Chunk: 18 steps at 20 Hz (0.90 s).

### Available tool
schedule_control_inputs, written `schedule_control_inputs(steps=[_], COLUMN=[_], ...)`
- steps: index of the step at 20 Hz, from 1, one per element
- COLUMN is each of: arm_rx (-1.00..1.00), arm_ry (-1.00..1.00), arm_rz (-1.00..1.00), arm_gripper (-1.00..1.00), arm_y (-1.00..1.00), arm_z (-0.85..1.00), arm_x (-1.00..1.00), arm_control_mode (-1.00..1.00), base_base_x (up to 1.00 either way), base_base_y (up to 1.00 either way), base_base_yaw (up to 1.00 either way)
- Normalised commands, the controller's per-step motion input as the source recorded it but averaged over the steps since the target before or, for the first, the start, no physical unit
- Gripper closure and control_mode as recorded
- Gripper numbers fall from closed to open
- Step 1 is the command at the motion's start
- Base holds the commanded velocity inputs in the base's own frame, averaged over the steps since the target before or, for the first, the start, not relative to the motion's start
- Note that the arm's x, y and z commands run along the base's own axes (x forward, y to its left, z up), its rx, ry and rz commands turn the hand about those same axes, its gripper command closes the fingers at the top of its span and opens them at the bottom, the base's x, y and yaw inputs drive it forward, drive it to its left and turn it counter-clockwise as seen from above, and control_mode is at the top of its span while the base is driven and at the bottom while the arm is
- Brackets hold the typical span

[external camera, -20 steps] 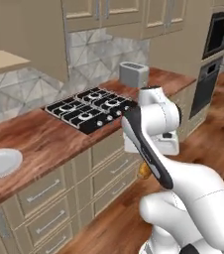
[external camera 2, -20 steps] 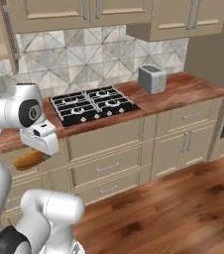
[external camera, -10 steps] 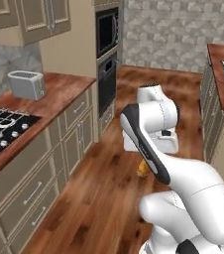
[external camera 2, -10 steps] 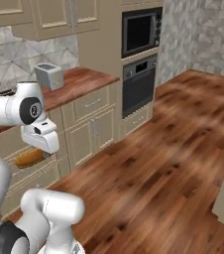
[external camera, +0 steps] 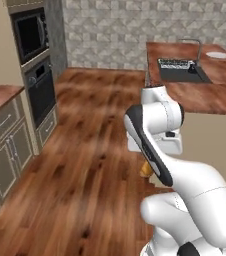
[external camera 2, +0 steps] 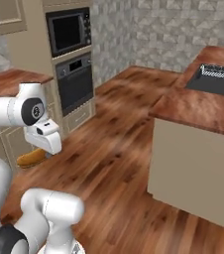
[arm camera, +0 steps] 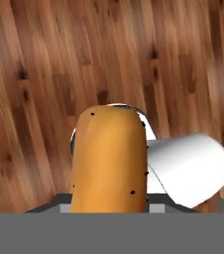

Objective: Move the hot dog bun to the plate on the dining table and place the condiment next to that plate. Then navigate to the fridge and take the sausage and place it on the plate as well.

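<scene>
Hand view has the elongated golden-tan hot dog bun (arm camera: 110,158) rising from the bottom edge straight up the middle, held in the pincer (arm camera: 109,208) with wood-plank floor (arm camera: 44,74) behind it. The pincer is clenched on the bun; its tips are mostly hidden behind the bread. From the left base camera a small tan end of the bun (external camera: 146,169) peeks out below the white arm, above the floor and not resting on any surface. From the right base camera the bun (external camera 2: 31,158) shows as an orange-brown loaf just under the white hand, again over the floor.

Ahead and to the right stands the long reddish-brown wood-grain bench (external camera: 212,95) with its inset dark sink (external camera: 180,70) and thin tap (external camera: 197,47). The plain round white plate (external camera: 218,55) lies at the bench's far right corner, beyond the sink and well apart from the bun. A built-in dark oven (external camera 2: 75,82) stands in the wall on the left
</scene>
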Motion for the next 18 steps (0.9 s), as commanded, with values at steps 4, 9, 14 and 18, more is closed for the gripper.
schedule_control_inputs(steps=[4,9,14,18], arm_rx=[0.0,0.0,0.0,0.0], arm_ry=[0.0,0.0,0.0,0.0], arm_rz=[0.0,0.0,0.0,0.0], arm_gripper=[1.0,1.0,1.0,1.0], arm_y=[0.0,0.0,0.0,0.0], arm_z=[0.0,0.0,0.0,0.0], arm_x=[0.0,0.0,0.0,0.0], arm_control_mode=[1.0,1.0,1.0,1.0], base_base_x=[0.73,0.57,0.08,0.01], base_base_y=[-1.0,-1.0,-1.0,-1.0], base_base_yaw=[-0.13,-0.13,-0.09,-0.07])
